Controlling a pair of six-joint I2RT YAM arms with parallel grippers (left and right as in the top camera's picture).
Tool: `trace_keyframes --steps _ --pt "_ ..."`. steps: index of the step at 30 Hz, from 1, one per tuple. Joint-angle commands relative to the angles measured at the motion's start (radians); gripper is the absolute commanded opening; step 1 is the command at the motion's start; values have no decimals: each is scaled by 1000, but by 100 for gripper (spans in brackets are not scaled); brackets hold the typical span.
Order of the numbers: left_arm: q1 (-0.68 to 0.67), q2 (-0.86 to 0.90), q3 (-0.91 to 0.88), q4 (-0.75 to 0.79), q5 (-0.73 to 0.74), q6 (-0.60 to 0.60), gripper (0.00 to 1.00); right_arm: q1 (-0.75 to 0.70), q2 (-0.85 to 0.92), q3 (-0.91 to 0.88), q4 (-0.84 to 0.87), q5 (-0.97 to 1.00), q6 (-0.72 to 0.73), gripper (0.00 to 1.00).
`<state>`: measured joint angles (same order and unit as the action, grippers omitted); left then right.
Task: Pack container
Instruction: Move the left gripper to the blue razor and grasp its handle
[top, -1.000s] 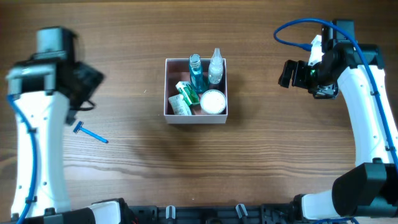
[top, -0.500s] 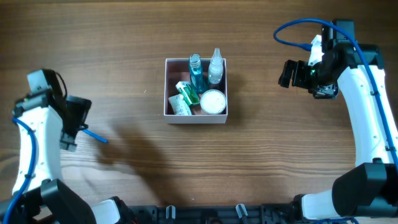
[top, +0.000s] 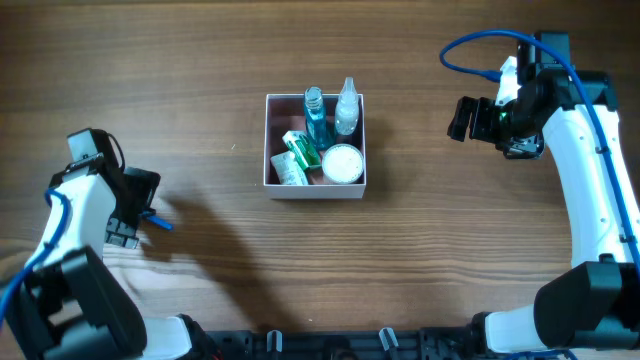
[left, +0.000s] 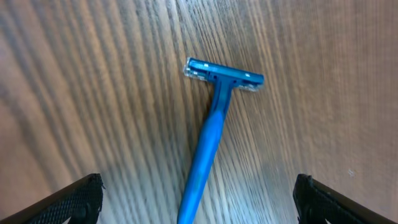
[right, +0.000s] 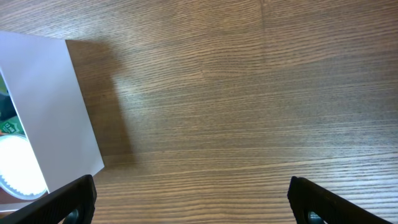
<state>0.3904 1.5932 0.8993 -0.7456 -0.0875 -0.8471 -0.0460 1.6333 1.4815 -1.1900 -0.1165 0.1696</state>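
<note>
Left wrist cam: razor (left: 214, 124) dead center

My left pincer (left: 199, 198) hangs over it, fingers spread wide. My right pincer (top: 462, 118) is spread too, off to the right of the container (top: 315, 190), which sits mid-table with bottles inside.

A robotics lab bench is indicated, not a home or a shop. Two white robot arms with black joints, the left arm (top: 80, 205) and the right arm (top: 590, 180), are set at a brown wood-grain table (top: 200, 60). A looped blue cable (top: 460, 43) is run to the right one, and a black mounting rail (top: 330, 345) is fixed at the near edge. Only staged toiletries are laid out: a square white-walled box (top: 315, 190) of small bottles (top: 314, 115) and a blue plastic disposable razor (left: 214, 124).
</note>
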Motion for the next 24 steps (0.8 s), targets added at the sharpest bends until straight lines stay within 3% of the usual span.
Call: trace_keyframes --steps 1,9,12,21,24 --pt "7 80 -10 28 4 32 98 1 9 -2 -2 -15 -13 100" --pt "7 143 -10 66 4 32 97 1 9 -2 -4 -15 -13 100" --pt "7 143 -10 66 -3 32 87 1 9 -2 -4 -15 -13 100" --pt "7 143 -10 66 -7 32 44 1 9 -2 -4 -15 -13 100" --pt "7 143 -10 66 -7 32 41 1 9 -2 -4 -15 -13 100"
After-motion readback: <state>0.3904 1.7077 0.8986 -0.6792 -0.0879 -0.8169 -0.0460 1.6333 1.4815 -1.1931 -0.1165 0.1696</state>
